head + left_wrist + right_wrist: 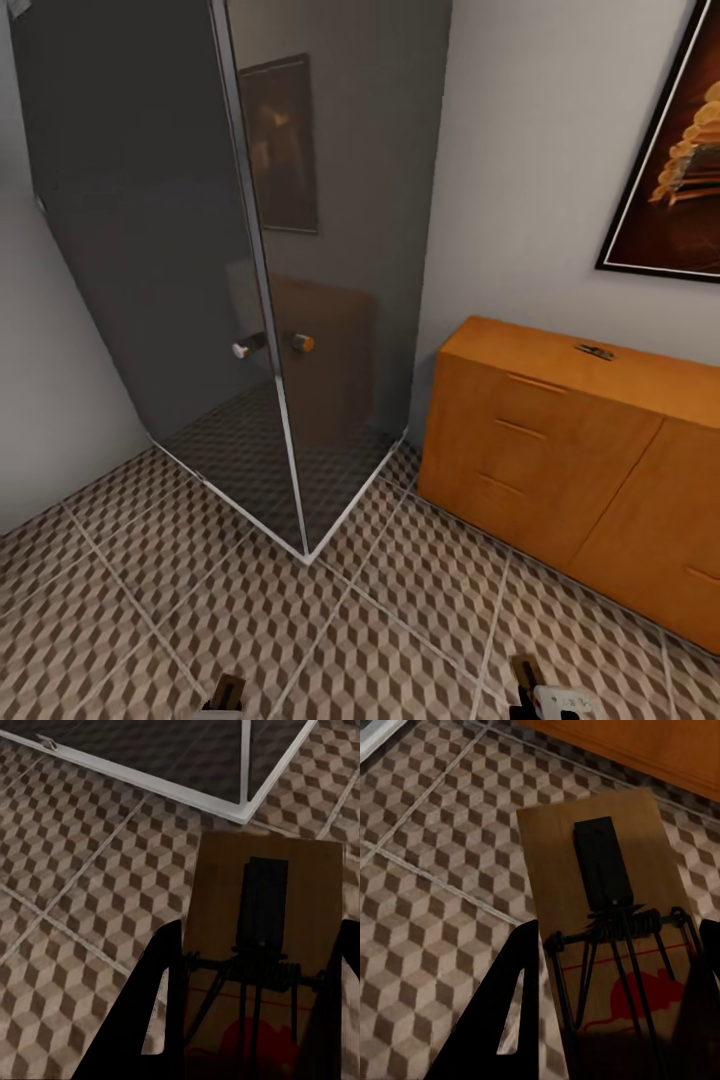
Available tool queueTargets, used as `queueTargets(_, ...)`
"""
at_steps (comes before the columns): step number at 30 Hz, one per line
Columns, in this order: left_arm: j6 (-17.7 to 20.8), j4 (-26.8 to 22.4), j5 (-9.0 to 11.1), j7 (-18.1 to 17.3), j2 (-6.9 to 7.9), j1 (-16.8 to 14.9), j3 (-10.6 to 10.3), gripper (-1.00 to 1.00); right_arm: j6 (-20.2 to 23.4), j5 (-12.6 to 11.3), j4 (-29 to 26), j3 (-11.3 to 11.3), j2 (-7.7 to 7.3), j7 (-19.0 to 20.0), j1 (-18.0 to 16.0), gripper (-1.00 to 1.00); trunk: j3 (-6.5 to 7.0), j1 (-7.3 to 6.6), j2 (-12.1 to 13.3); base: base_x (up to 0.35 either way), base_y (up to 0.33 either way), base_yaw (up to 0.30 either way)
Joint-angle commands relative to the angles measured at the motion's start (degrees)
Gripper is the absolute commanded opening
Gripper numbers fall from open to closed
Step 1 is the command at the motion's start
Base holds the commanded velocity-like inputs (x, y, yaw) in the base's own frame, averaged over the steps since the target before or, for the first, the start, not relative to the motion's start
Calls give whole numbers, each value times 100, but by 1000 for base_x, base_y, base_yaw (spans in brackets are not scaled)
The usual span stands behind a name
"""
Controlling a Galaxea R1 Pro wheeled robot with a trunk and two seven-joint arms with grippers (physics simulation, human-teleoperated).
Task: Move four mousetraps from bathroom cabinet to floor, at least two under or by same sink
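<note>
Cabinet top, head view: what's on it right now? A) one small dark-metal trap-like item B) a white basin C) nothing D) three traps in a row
A: a single small flat mousetrap-like item lies on the cabinet top near the wall, while the left gripper and right gripper each hold a mousetrap between their fingers in the wrist views.

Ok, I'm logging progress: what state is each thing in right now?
Left hand: shut on a mousetrap.
Right hand: shut on a second mousetrap.
Third mousetrap: lying on the cabinet top.
Cabinet: drawers closed.
Shower door: closed.
</note>
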Motion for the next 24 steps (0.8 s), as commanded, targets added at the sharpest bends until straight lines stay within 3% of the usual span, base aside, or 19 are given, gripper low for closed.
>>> queueTargets(1,-24,20,26,28,-4,-8,-47,-100,-22,-68,1,45,-4,16,-2,-100,-5,0,-3,0,0,255)
queueTargets(24,-24,19,26,28,-4,-8,-47,-100,-23,-68,0,47,-3,16,-2,-100,-5,0,-3,0,0,255)
